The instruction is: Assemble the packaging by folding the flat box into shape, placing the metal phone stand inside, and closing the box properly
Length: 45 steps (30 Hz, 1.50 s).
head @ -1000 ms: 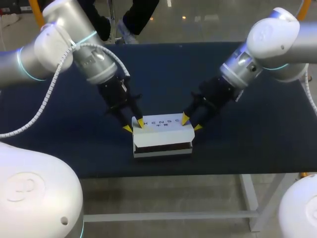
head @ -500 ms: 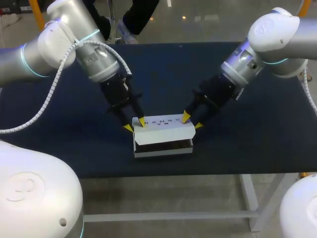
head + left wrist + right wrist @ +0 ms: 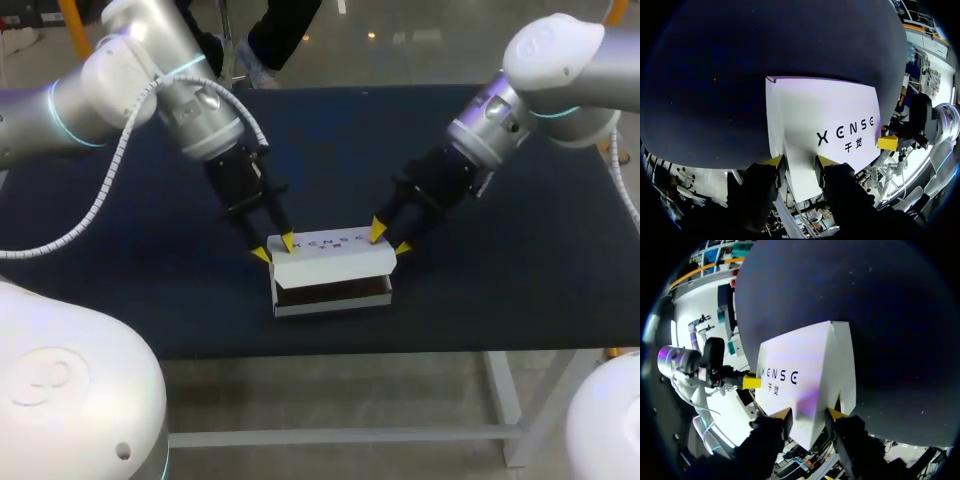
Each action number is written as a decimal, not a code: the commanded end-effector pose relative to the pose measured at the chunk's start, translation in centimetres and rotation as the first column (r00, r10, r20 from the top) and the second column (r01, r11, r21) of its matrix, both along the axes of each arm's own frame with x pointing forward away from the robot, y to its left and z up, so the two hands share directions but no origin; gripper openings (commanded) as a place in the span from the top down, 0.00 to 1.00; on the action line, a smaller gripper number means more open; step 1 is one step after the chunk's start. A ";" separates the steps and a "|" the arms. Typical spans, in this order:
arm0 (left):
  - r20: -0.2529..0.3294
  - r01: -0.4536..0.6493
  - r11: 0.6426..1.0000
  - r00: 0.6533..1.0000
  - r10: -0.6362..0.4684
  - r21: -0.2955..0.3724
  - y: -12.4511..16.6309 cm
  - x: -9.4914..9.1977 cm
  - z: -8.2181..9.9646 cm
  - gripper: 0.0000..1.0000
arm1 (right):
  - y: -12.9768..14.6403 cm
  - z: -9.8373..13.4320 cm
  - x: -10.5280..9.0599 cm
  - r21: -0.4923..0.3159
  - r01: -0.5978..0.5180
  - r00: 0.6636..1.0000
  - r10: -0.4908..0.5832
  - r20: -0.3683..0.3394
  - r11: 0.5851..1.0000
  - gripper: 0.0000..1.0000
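Our left pincer [image 3: 274,248] and right pincer [image 3: 389,240], both spread, touch the lid ends of the white box [image 3: 330,264] near the bench [image 3: 490,290] front edge.

Left arm [image 3: 120,80] and right arm [image 3: 560,60]: rounded housings in glossy white and silver. A thin cyan ring [image 3: 52,122] marks the joints. A white ribbed cable [image 3: 95,195] hangs in a loose loop along the left arm. Left gripper [image 3: 275,248] and right gripper [image 3: 390,240]: black body below a silver wrist, with two black fingers ending in yellow wedge-shaped tips [image 3: 772,160].
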<state>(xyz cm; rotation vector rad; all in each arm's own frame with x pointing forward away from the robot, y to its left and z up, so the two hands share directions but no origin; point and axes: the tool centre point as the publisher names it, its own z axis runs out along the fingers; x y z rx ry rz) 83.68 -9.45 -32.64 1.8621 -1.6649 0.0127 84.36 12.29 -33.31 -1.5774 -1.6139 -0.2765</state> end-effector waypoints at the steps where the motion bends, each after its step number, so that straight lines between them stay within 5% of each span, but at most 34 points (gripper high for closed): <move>1: -0.020 0.011 1.000 1.000 -0.011 0.007 -0.6 0.6 0.0 0.59 | 0.2 0.0 0.6 0.012 -0.026 0.999 0.027 -0.033 1.000 0.53; 45: -0.146 0.047 0.999 0.988 -0.047 -0.001 -0.4 1.1 0.3 0.60 | 0.4 0.5 0.5 0.026 -0.030 0.994 0.033 -0.107 0.999 0.53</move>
